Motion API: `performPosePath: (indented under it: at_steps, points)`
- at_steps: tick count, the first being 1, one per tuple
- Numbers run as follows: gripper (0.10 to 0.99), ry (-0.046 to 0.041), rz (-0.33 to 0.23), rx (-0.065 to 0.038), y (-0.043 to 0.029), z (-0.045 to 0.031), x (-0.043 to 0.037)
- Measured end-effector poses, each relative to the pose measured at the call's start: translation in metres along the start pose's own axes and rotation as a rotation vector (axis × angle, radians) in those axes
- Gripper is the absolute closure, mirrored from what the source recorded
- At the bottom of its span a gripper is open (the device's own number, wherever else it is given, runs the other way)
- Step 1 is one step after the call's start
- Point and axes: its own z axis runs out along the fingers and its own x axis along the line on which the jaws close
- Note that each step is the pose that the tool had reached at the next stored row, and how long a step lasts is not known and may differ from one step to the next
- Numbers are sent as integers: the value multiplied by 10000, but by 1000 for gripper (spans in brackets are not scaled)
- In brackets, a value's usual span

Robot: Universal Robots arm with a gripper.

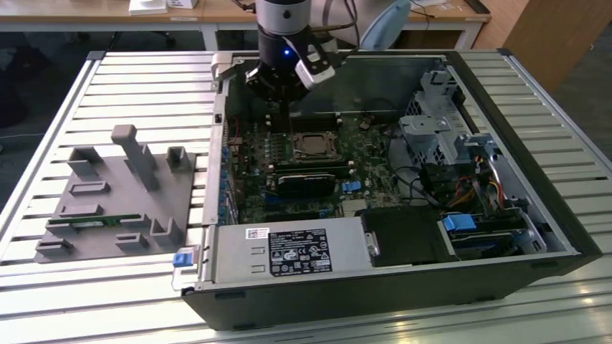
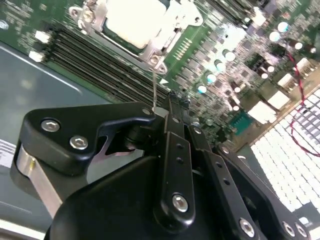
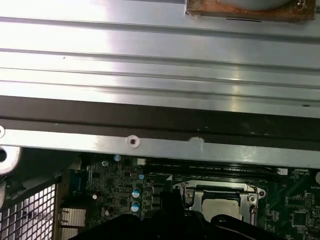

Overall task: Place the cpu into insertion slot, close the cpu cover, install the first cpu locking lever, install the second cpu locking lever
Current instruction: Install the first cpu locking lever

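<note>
Nearest, in the second wrist view: gripper (image 2: pixel 159 111), jaws drawn narrow, apparently pinched on the thin wire of a locking lever (image 2: pixel 154 90) that stands up from the corner of the socket.

Just beyond, in the same view: cpu (image 2: pixel 134 19), pale top showing, seated flat in the insertion slot. Framed by the cpu cover (image 2: pixel 172 35), lying down around the chip rather than raised. Same arrangement in the first wrist view: cpu (image 3: pixel 220 202) inside the silvery cover (image 3: pixel 192 192).

So, judged from this: placing done, cover closed, lever work under way. Cannot tell whether this lever is the first or the second, nor whether the other is already hooked down.

Farther out, in the exterior view: gripper (image 1: pixel 285 93) low over the green board, just behind the insertion slot (image 1: pixel 314 146), all inside the open computer case (image 1: pixel 535 143).

Farthest, toward the exterior view's left: grey holder block (image 1: pixel 115 201) on the slatted desk (image 1: pixel 57 107), well apart from the arm.
</note>
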Motion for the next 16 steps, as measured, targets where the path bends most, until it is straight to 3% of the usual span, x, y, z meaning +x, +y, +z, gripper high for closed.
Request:
performPosePath:
  at_steps: [7, 10, 11, 13, 16]
  points:
    - [965, 37, 2, -2, -3, 27, -274]
    - [965, 40, 2, -3, -4, 34, -297]
    - [965, 38, 2, -43, -5, 35, -297]
    - [965, 28, 2, -245, -5, 44, -297]
    - [965, 23, 4, -291, -5, 64, -298]
